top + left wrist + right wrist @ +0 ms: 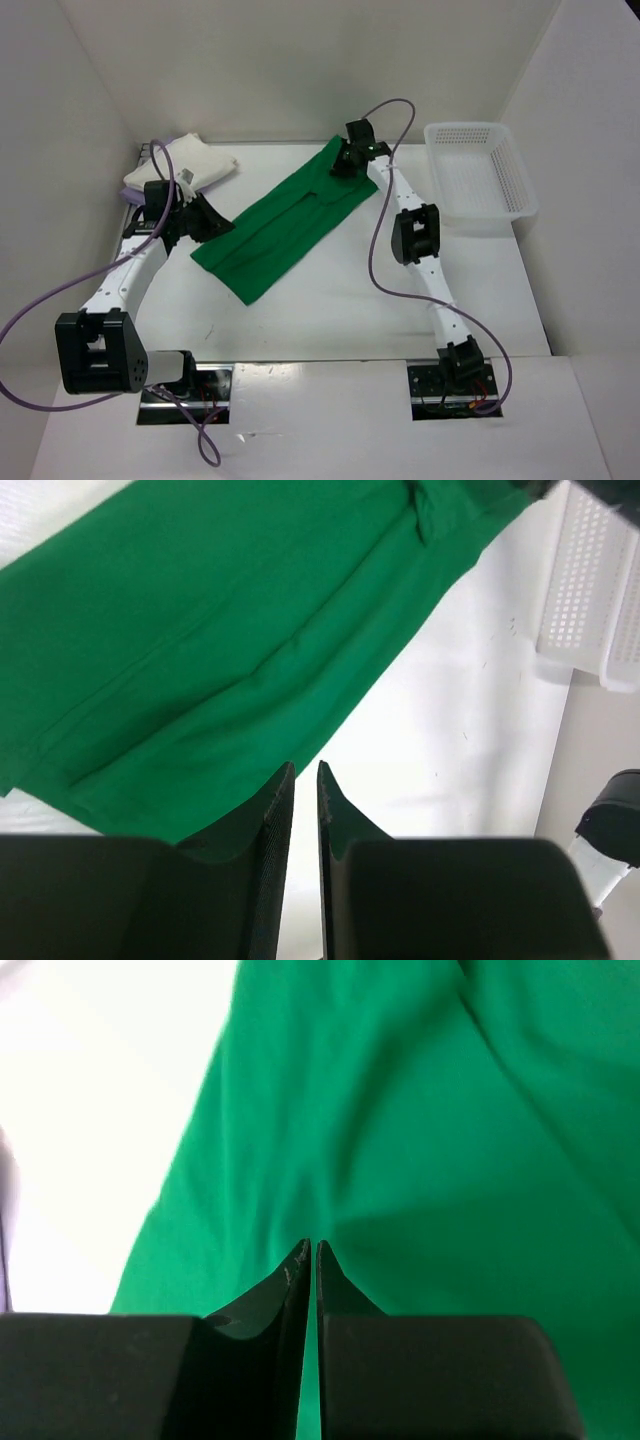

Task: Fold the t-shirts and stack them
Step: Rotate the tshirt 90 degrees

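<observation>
The bright green t-shirt [290, 225] lies in a long folded strip running diagonally across the middle of the table. My left gripper [222, 228] hovers at its near-left edge. In the left wrist view its jaws [305, 770] stand a narrow gap apart over bare table, and the green cloth [200, 630] spreads just beyond them. My right gripper [343, 165] is at the strip's far end, its jaws [313, 1248] only a sliver apart above green cloth [420, 1140] with nothing between them. A folded white t-shirt [195, 160] rests at the back left, with a lavender edge [131, 196] showing under it.
A white plastic mesh basket [468, 127] stands at the back right, and it also shows in the left wrist view [590, 600]. White walls close in the table on the left, back and right. Purple cables trail from both arms.
</observation>
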Available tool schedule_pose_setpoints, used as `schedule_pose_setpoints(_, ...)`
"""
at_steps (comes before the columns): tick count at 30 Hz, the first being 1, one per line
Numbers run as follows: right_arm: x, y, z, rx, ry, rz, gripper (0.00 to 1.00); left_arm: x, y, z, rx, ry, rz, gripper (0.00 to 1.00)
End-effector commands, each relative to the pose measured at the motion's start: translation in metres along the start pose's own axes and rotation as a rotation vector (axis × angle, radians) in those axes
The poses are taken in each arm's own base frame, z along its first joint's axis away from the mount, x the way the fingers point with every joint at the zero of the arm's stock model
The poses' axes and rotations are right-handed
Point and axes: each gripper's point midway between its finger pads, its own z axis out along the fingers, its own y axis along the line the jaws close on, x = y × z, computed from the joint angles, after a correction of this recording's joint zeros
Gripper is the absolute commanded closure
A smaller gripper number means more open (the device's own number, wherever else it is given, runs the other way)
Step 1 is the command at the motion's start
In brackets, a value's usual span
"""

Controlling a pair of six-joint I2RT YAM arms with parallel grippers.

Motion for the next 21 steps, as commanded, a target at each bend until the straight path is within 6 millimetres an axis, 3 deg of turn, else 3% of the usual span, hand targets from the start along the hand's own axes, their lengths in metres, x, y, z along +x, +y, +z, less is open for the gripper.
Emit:
schedule_pose_setpoints(1, -0.044, 0.044, -0.093, -0.019, -0.041, -0.066, 0.90, -0.007, -0.018, -0.012, 0.034, -0.019, 0.026, 0.78)
schedule_pose_setpoints(2, -0.055, 0.051, -0.113, 0.039, -0.107, -0.113, 0.87, -0.011, -0.021, -0.013, 0.040, -0.027, 0.031, 0.78)
schedule_pose_setpoints(3, -0.075, 0.083, -0.165, -0.012, -0.170, -0.155, 0.85, -0.013, -0.021, -0.011, 0.038, -0.024, 0.029, 0.78)
schedule_pose_setpoints(4, -0.052, 0.077, -0.165, 0.005, -0.096, -0.174, 0.80, -0.012, -0.025, -0.010, 0.048, -0.024, 0.040, 0.80)
schedule_pose_setpoints(5, -0.067, 0.095, -0.185, -0.054, -0.166, -0.194, 0.69, -0.011, -0.022, -0.007, 0.041, -0.014, 0.034, 0.81)
schedule_pose_setpoints(6, -0.083, 0.132, -0.256, -0.151, -0.264, -0.207, 0.65, -0.012, -0.022, -0.004, 0.043, -0.017, 0.036, 0.84)
schedule_pose_setpoints(7, -0.052, 0.107, -0.242, -0.113, -0.186, -0.190, 0.63, -0.012, -0.026, -0.003, 0.055, -0.020, 0.048, 0.85)
schedule_pose_setpoints(8, -0.055, 0.118, -0.259, -0.173, -0.235, -0.183, 0.60, -0.011, -0.024, 0.000, 0.051, -0.014, 0.044, 0.88)
schedule_pose_setpoints(9, -0.049, 0.132, -0.301, -0.238, -0.263, -0.183, 0.59, -0.012, -0.029, 0.001, 0.064, -0.021, 0.057, 0.90)
schedule_pose_setpoints(10, -0.012, 0.102, -0.283, -0.191, -0.170, -0.144, 0.59, -0.015, -0.030, 0.001, 0.071, -0.031, 0.063, 0.93)
schedule_pose_setpoints(11, 0.012, 0.113, -0.284, -0.235, -0.152, -0.159, 0.59, -0.015, -0.030, 0.001, 0.071, -0.032, 0.077, 0.96)
schedule_pose_setpoints(12, 0.035, 0.113, -0.285, -0.249, -0.126, -0.162, 0.78, -0.012, -0.030, 0.002, 0.064, -0.023, 0.079, 0.98)
schedule_pose_setpoints(13, 0.080, 0.096, -0.279, -0.232, -0.054, -0.159, 0.99, -0.009, -0.027, 0.003, 0.060, -0.017, 0.086, 0.99)
schedule_pose_setpoints(14, 0.118, 0.120, -0.278, -0.306, -0.004, -0.169, 1.00, -0.010, -0.026, 0.004, 0.052, -0.022, 0.086, 1.00)
schedule_pose_setpoints(15, 0.157, 0.113, -0.269, -0.303, 0.083, -0.170, 1.00, -0.007, -0.020, 0.005, 0.038, -0.018, 0.089, 1.00)
schedule_pose_setpoints(17, 0.226, 0.133, -0.260, -0.347, 0.207, -0.169, 1.00, -0.008, -0.018, 0.005, 0.028, -0.025, 0.098, 1.00)
schedule_pose_setpoints(20, 0.283, 0.144, -0.247, -0.331, 0.262, -0.165, 0.74, -0.002, -0.011, 0.007, 0.003, 0.013, 0.111, 1.00)
schedule_pose_setpoints(21, 0.292, 0.147, -0.243, -0.359, 0.260, -0.154, 0.64, -0.005, -0.013, 0.006, 0.007, 0.006, 0.127, 0.95)
